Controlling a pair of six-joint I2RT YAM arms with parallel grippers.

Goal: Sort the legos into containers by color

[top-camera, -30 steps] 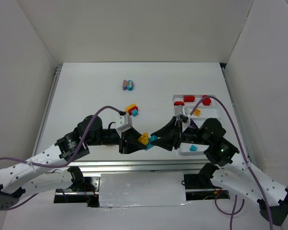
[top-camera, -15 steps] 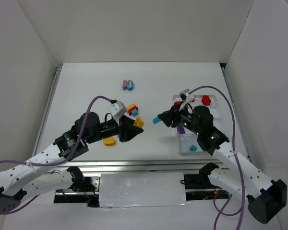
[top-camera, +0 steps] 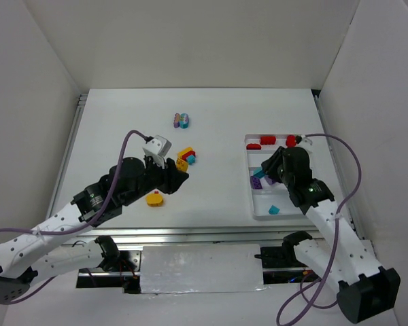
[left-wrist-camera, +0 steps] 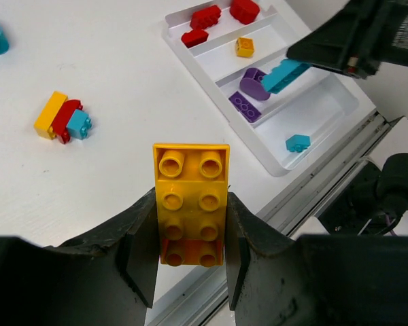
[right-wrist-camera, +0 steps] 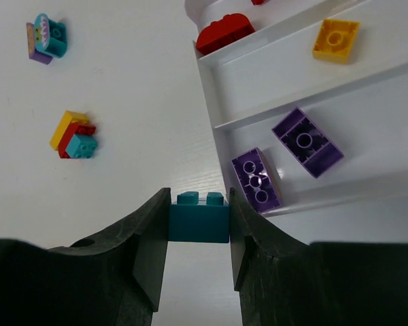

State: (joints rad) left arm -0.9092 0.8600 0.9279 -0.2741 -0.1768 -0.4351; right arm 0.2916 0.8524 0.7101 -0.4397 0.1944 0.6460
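- Small white lettering on the right arm (left-wrist-camera: 394,37) seems to be there, but it is too blurred to read;
- left gripper (left-wrist-camera: 190,227): jaws clamped on a yellow-orange brick (left-wrist-camera: 191,197); its studs face the camera and its long axis runs out along the fingers; it is held above the table (top-camera: 122,122), left of the tray;
- right gripper (right-wrist-camera: 198,227): jaws clamped on a teal brick (right-wrist-camera: 198,223); long axis across the jaws, studs pointing away from the wrist, at the tray's left side;
- white tray (left-wrist-camera: 323,109): red bricks (left-wrist-camera: 207,17) in the farthest compartment; then one yellow brick (left-wrist-camera: 245,46); then two purple bricks (left-wrist-camera: 248,102); one small teal brick (left-wrist-camera: 298,142) nearest;
- loose on the table: a yellow-red-teal cluster (left-wrist-camera: 62,119); a purple-teal cluster (top-camera: 182,120) farther off; a yellow piece (top-camera: 154,199).
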